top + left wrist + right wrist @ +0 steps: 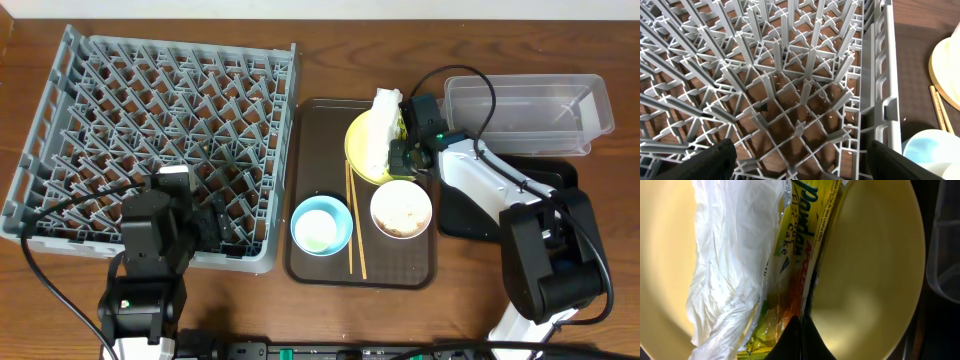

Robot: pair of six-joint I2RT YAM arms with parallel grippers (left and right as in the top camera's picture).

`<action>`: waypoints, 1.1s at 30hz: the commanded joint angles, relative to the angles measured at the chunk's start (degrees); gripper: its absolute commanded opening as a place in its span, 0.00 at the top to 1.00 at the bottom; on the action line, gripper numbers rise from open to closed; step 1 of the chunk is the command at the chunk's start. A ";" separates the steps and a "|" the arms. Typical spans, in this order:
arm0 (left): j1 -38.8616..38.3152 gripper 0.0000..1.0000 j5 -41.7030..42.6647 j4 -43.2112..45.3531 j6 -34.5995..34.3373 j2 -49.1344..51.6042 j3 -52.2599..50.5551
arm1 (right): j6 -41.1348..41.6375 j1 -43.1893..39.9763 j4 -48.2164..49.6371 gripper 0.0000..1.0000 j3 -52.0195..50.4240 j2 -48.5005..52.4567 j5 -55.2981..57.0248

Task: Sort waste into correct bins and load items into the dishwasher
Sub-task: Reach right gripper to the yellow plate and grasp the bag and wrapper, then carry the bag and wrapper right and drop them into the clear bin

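Observation:
The yellow plate (356, 150) (875, 255) lies at the back of the brown tray with the crumpled white napkin (381, 128) (730, 255) and the green-and-orange wrapper (790, 250) on it. My right gripper (408, 157) (801, 330) is over the plate, shut on the wrapper's edge. The light blue bowl (320, 225) (930, 145), the white bowl (401, 210) holding beige crumbs and the chopsticks (355, 220) lie on the tray. My left gripper (205, 225) (800, 157) is open and empty above the front right corner of the grey dish rack (150, 120) (790, 75). The cup is in the light blue bowl.
The brown tray (320, 120) sits between the rack and the bins. The clear tub (530, 105) stands at the back right, with the black tray (560, 175) in front of it under my right arm. Small crumbs lie under the rack's lattice (830, 95).

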 commanded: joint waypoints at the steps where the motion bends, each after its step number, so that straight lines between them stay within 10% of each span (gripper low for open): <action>1: -0.13 0.14 0.28 0.07 -0.09 -0.04 1.29 | 0.22 -0.37 0.17 0.99 1.33 -1.97 -0.07; 11: -0.13 0.13 0.28 0.07 -0.09 -0.04 1.29 | 0.44 -5.79 1.88 0.99 1.51 -18.03 11.58; 18: -0.13 0.13 0.28 0.07 -0.09 -0.04 1.29 | 18.40 -13.88 3.23 0.99 1.49 -19.06 19.50; 21: -0.13 0.14 0.28 0.07 -0.09 -0.04 1.29 | 22.21 -16.83 6.47 0.76 1.49 -17.90 16.96; 24: -0.13 0.13 0.31 0.04 -0.09 -0.04 1.29 | 18.95 -17.94 10.62 0.55 1.49 -17.29 9.88; 33: -0.13 0.14 0.31 0.04 -0.09 -0.04 1.29 | -4.39 -10.67 12.61 0.53 1.49 -17.20 -9.35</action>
